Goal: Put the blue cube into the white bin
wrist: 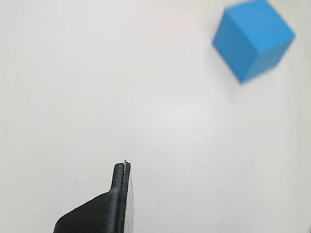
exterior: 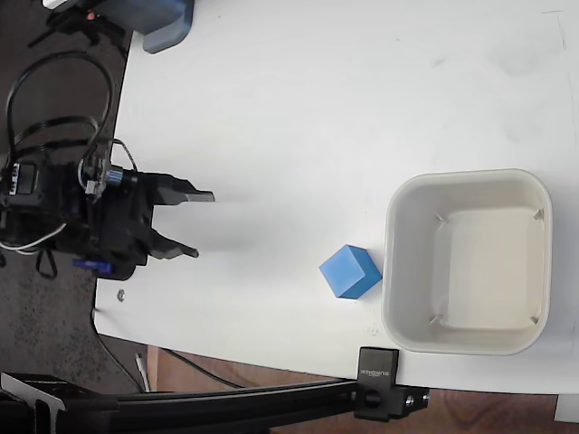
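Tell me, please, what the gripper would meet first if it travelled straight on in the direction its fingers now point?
Probably the white bin: in the fixed view the open gripper points right over bare table, and the blue cube sits slightly below that line, so it may be missed; height is unclear.

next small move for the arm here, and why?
Probably advance the hand across the table toward the blue cube. The hand is open and empty, well to the left of the cube in the fixed view; the cube sits on the table just outside the white bin, and appears off-centre, upper right, in the wrist view.
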